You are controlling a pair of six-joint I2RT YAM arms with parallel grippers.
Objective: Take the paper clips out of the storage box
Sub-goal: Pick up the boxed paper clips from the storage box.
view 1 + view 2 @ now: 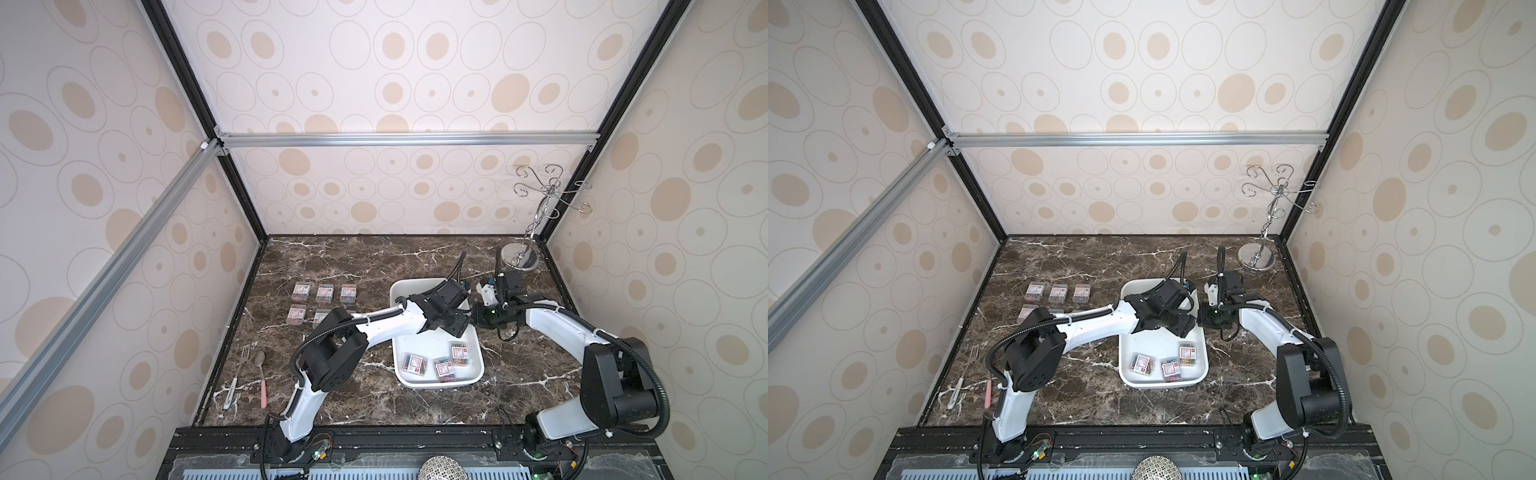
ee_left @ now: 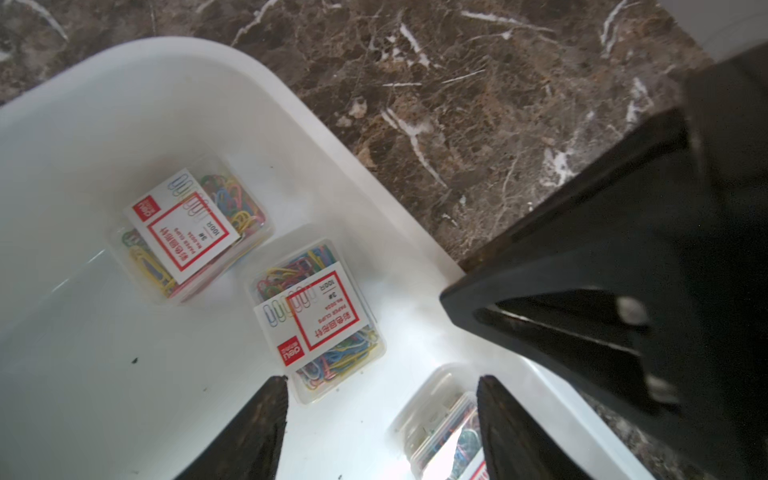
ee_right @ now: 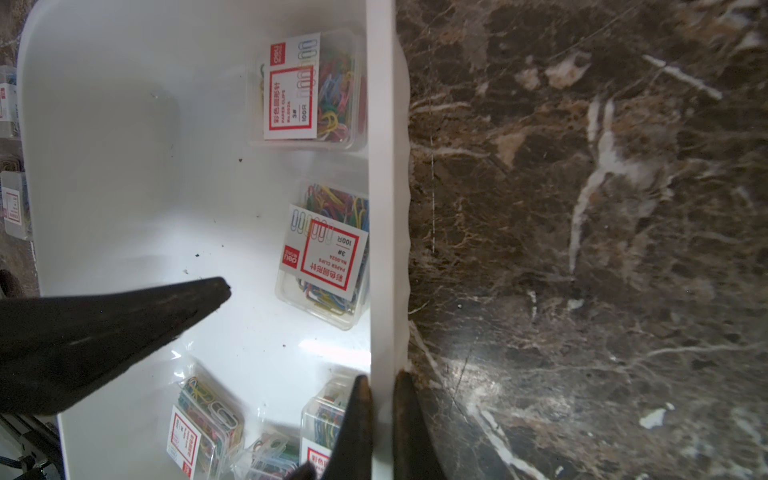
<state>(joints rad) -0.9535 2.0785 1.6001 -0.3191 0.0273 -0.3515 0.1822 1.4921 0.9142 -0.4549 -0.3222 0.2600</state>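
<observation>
Marble tabletop (image 1: 374,257), dark brown with white veins, fills the floor of the enclosure. Both arms reach in from the near edge: the left arm (image 1: 386,322) stretches across to the middle and the right arm (image 1: 557,328) bends in from its own side. Between them, right of centre, lies the storage box (image 1: 438,383), its long side running away from the robot. A chrome stand (image 1: 519,257) rises in the far right corner. The left gripper (image 2: 383,380) hangs over the box's floor with its jaws partly apart and nothing between them, one clear case just beside a fingertip (image 2: 274,399). The right gripper (image 3: 381,376) is pinched closed on the box's right-hand wall, one finger inside and one outside. As for the paper clips (image 1: 444,369), three cases lie in the near end of the storage box in both top views (the right wrist view shows more of them under the left arm). Six others sit on the tabletop well to the left: a far row of three (image 1: 324,293) and a nearer row of three, partly hidden by the left arm. A fork (image 1: 244,357) and a spoon (image 1: 259,359) lie side by side near the left edge.
</observation>
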